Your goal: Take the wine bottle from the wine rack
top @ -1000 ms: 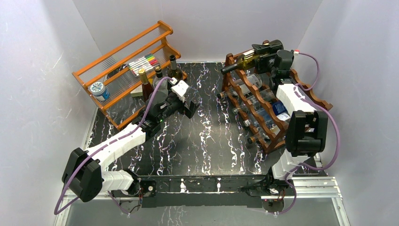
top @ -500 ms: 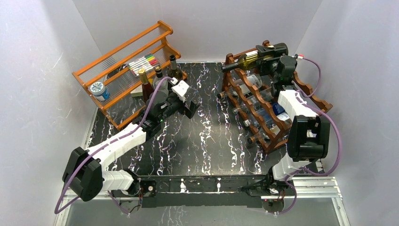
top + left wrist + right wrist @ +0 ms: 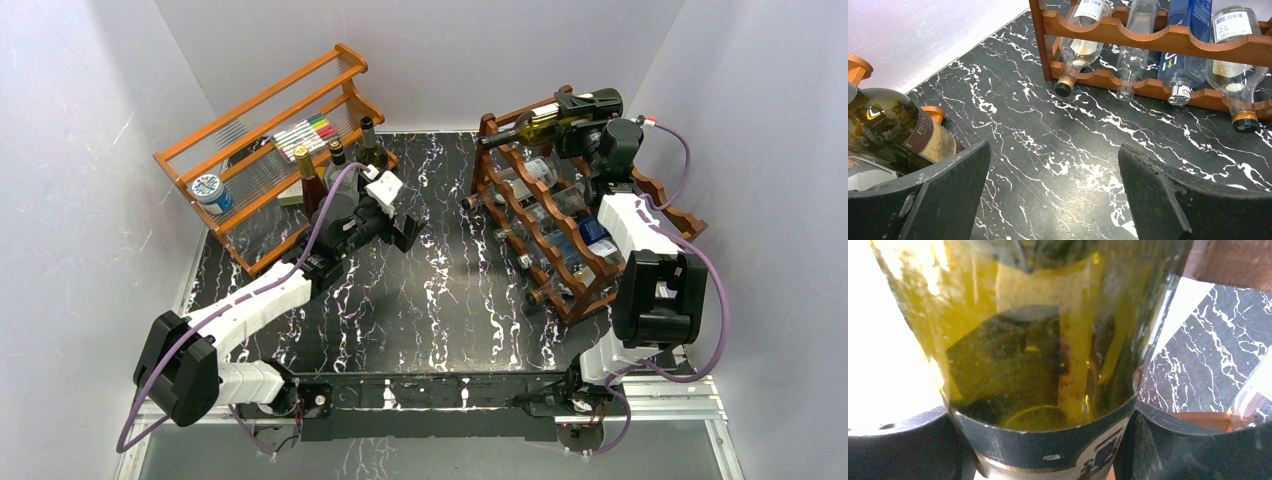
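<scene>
The dark reddish-brown wine rack (image 3: 545, 235) with wavy rails stands at the right of the table and holds several bottles. My right gripper (image 3: 578, 112) is shut on a yellow-green wine bottle (image 3: 532, 127) and holds it lying sideways just above the rack's top far end, neck pointing left. In the right wrist view the bottle (image 3: 1038, 340) fills the frame between the fingers (image 3: 898, 440). My left gripper (image 3: 398, 222) is open and empty over the table left of the middle. The rack's lower tiers (image 3: 1168, 40) show ahead of it in the left wrist view.
A lighter orange rack (image 3: 270, 130) with markers and a tin stands at back left. Three upright bottles (image 3: 345, 165) stand beside it, close to my left gripper; one shows in the left wrist view (image 3: 893, 130). White walls close the sides and back.
My right gripper has carried the wine bottle slightly up and to the right, still just above the rack's top tier. The left arm has not moved.
</scene>
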`<state>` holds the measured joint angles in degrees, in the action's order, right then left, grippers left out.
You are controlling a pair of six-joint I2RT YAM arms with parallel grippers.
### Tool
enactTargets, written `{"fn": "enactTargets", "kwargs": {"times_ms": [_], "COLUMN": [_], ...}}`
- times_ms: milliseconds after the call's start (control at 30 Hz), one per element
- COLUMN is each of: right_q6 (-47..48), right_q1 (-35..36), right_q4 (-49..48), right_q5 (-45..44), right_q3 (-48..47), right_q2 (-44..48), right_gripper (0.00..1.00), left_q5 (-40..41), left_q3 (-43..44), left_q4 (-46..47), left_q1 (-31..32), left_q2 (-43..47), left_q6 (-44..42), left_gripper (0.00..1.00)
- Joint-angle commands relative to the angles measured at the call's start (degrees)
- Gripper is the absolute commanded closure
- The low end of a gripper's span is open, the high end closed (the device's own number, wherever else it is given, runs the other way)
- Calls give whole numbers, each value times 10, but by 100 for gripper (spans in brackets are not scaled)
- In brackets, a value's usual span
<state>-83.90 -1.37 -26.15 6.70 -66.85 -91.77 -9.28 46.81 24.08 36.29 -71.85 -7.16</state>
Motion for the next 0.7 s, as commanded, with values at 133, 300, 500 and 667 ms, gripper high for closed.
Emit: {"fn": "enactTargets", "kwargs": {"times_ms": [133, 300, 500, 667], "right_q6": [-19, -26, -55, -104], "right_q1": [-10, -14, -16, -14], "right_q4": [-77, -68, -39, 1], "right_q5": [15, 29, 70, 126], "right_q3": [-22, -19, -15, -28], "right_q2": [72, 86, 113, 132], "right_gripper": [65, 67, 69, 68], "left_q5": [-9, -9, -18, -92], "left_q3": [2, 3, -4, -32], "left_q4": [22, 20, 38, 144], "left_q1": [5, 5, 6, 6], "left_q2": [4, 8, 17, 51], "left_q6": [3, 2, 19, 76], "left_gripper": [2, 2, 2, 2]}}
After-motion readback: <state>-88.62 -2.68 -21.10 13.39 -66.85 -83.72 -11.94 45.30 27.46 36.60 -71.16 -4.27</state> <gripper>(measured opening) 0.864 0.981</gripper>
